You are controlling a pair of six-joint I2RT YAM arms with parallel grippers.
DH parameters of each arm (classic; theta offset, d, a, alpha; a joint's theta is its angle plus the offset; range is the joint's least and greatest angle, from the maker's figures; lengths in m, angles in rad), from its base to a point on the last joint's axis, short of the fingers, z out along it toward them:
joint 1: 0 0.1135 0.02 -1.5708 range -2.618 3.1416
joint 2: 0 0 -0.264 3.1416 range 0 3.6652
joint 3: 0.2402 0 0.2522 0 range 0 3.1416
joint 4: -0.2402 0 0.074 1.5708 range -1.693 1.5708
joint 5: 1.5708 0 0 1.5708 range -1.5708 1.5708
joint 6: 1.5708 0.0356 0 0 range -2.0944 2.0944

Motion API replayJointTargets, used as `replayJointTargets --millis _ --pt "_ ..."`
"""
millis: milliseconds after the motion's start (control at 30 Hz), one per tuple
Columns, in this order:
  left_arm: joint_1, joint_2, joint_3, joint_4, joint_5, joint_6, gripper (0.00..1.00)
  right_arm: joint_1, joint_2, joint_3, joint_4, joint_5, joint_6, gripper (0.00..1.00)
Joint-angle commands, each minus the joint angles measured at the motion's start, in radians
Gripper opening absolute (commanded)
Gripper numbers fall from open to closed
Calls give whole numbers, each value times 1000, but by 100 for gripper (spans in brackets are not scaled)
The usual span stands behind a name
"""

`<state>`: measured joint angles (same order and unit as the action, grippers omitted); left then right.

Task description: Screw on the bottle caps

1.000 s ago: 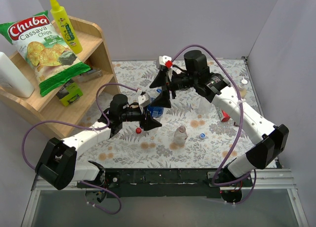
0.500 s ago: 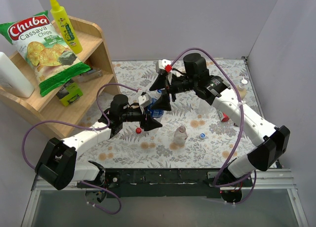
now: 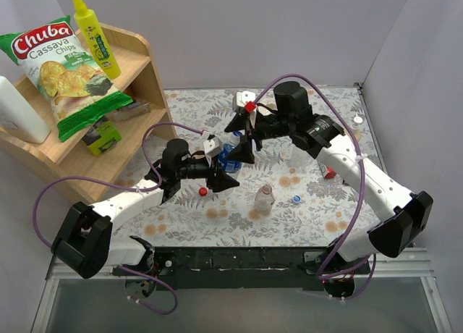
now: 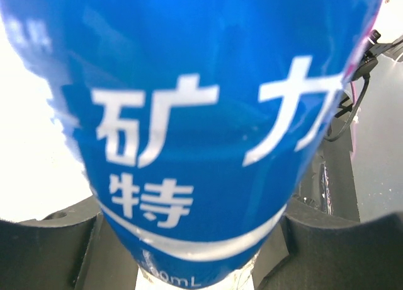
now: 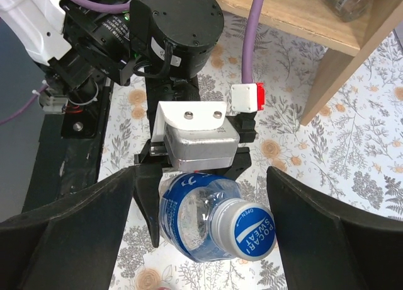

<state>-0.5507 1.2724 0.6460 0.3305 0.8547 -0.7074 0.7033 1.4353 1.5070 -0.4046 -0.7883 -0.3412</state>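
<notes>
On the table (image 3: 318,108), a clear bottle (image 3: 264,200) stands between two caps (image 3: 203,191) (image 3: 296,199).

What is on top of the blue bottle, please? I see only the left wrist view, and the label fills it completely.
Observer: A blue cap sits on the neck of the blue bottle; the right wrist view shows it.
Operator: Does the right tool touch that cap?
Observer: No. The right tool is open, its fingers wide on both sides of the cap, apart from it.
Operator: Are there other caps on the table?
Observer: Yes, a red cap and a second blue cap lie loose on the table, in the top view.
</notes>
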Motion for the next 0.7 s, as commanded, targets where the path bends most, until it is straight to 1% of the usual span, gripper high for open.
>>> replayJointTargets --millis 0,267,367,400,433,467,533,567,600,633,667 --pt "17 -25 6 56 -71 -52 0 -1 -58 -10 -89 12 -16 91" --pt "17 -25 10 70 -82 -46 0 -1 -87 -54 -118 47 -7 92" --pt "20 -25 14 51 -74 -11 0 -1 -88 -41 -119 78 4 94" --pt "20 -25 20 15 -48 12 0 -1 -90 -27 -123 104 1 95" --pt "20 -30 23 -13 -33 75 0 -4 -90 -5 -132 118 -7 95" --pt "20 -36 24 -39 -17 104 0 -8 -88 49 -141 129 -39 95" --pt "20 -70 27 -148 18 176 0 -19 -88 106 -197 152 -97 95" --pt "18 -88 24 -189 30 280 0 -19 -93 133 -224 153 -179 95" --pt "20 -103 21 -258 40 319 0 -19 -110 157 -268 147 -232 95" --pt "20 -119 9 -293 58 368 0 -18 -125 159 -292 138 -273 95" --pt "20 -149 4 -324 61 446 0 -19 -148 156 -316 130 -376 94"
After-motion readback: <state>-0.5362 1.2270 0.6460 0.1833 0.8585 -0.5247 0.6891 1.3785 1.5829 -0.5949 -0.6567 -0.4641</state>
